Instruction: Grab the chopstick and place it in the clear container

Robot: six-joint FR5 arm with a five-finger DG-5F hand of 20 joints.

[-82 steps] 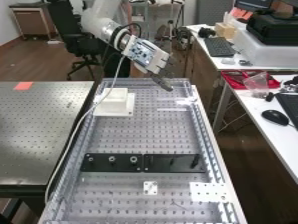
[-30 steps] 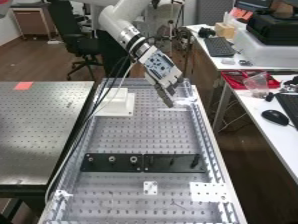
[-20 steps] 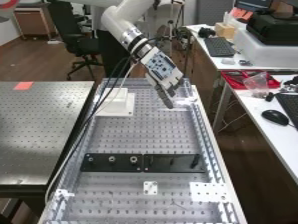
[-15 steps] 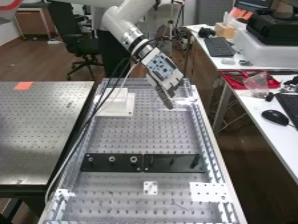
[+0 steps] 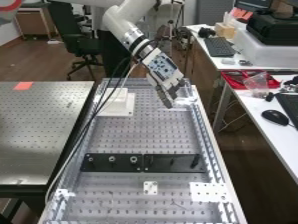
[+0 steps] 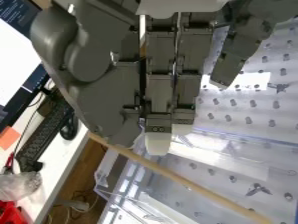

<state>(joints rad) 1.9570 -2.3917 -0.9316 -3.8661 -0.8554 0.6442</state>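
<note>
The hand (image 5: 164,77) hangs over the far right part of the perforated bench, angled downward. In the wrist view, the hand (image 6: 158,90) is close beside a light wooden chopstick (image 6: 189,185), which runs slantwise past the hand's lower end. One end of the chopstick appears near the bench's desk-side edge. Whether the hand holds it cannot be made out. Clear plastic walls, seemingly of the clear container (image 6: 136,202), appear beyond the chopstick in the wrist view.
A white block on a base (image 5: 116,105) stands left of the hand. Black plates (image 5: 112,162) cross the middle of the bench (image 5: 146,135). A cable (image 5: 73,145) drapes along its left side. The desk on the right holds a keyboard, a mouse (image 5: 275,117) and a red tray.
Compared with the oldest frame, the hand is lower and nearer the bench, and the arm's cables have shifted over the left side. Over the last second the hand has shifted only slightly.
</note>
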